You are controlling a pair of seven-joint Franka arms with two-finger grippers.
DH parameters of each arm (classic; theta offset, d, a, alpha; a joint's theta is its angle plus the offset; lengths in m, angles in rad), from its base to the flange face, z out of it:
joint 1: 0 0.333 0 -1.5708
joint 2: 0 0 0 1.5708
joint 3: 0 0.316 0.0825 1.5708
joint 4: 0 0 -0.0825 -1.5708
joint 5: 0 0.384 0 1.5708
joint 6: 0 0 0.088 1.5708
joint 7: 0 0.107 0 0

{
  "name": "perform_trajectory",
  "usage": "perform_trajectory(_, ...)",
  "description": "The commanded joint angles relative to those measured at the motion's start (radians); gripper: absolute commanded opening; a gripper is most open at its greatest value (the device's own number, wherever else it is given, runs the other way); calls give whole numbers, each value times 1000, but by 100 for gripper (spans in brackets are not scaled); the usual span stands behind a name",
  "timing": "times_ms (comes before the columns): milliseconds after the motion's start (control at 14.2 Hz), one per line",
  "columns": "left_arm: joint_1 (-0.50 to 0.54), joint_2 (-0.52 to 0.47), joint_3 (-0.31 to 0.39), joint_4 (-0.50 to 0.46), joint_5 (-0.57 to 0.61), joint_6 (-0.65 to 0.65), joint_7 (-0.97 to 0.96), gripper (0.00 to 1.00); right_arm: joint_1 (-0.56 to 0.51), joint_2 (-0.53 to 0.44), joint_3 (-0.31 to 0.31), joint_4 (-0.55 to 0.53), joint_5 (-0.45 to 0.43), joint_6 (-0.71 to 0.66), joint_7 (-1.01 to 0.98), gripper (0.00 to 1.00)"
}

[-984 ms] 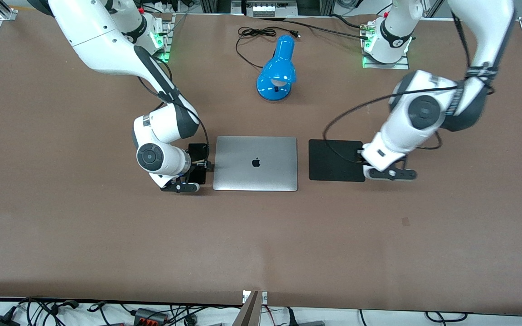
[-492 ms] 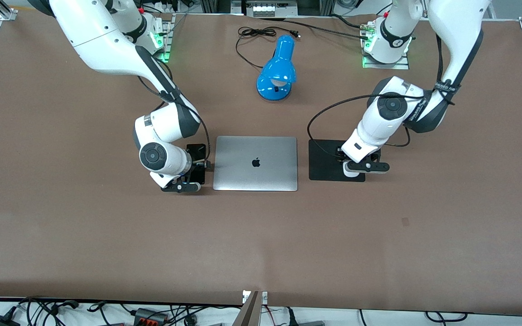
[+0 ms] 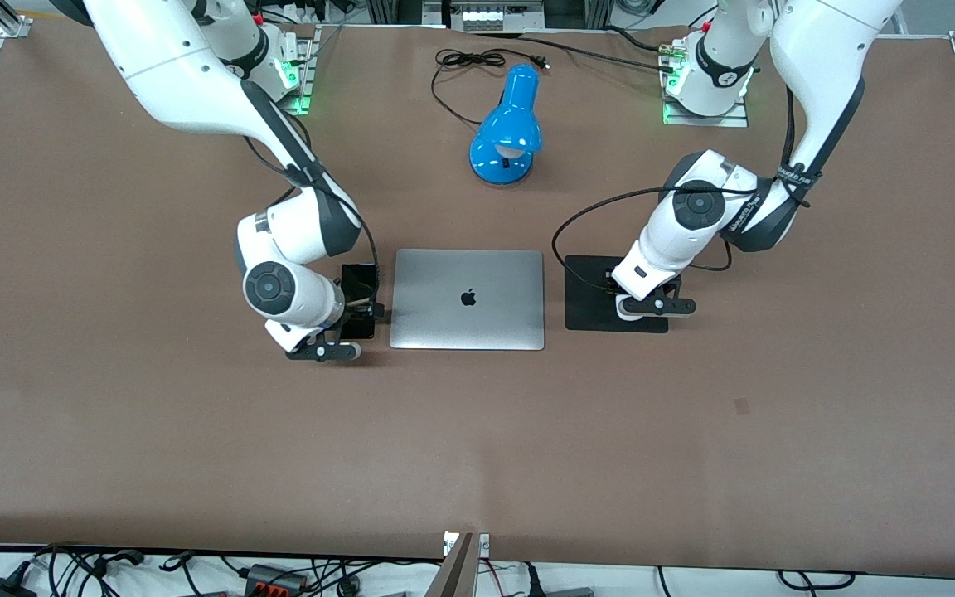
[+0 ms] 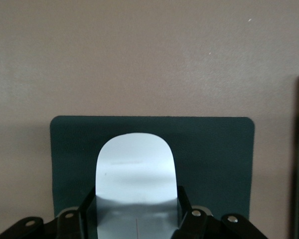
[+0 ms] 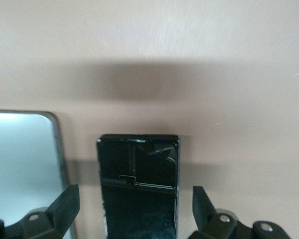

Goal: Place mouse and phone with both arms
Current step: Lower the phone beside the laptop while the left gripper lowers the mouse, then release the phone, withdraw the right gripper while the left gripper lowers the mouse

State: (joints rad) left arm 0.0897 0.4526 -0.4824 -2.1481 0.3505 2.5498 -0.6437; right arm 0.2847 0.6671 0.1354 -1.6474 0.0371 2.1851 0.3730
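The mouse (image 4: 136,184), white, glossy and oval, sits low in the left wrist frame, over a dark pad (image 4: 214,159), clamped between black fingers (image 4: 183,206). The phone (image 5: 139,186), slim, black and glossy, lies flat on the table at the lower centre of the right wrist frame, beside the laptop (image 5: 22,164), touching neither finger.

Overall light: bright, even, from overhead.
Shadows: soft, short ones under both arms on the desk (image 3: 113,398); a broad dim band lies across the desk in the right wrist view.
Glare: pale sheen on the laptop (image 3: 467,298) lid and the mouse (image 4: 135,179).
Focus: front view crisp; wrist views slightly soft.
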Motion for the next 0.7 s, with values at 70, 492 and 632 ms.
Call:
perform_trajectory(70,-2,38,-4,1,181,17,-150,36,-9,-52,-2,107,-11,-146,-6,100)
perform_trajectory(492,-7,72,-5,5,340,18,-284,36,-81,-141,-3,204,-45,-287,-104,100)
perform_trajectory(632,-8,74,-5,7,341,18,-284,39,-90,-173,-4,228,-83,-292,-106,100)
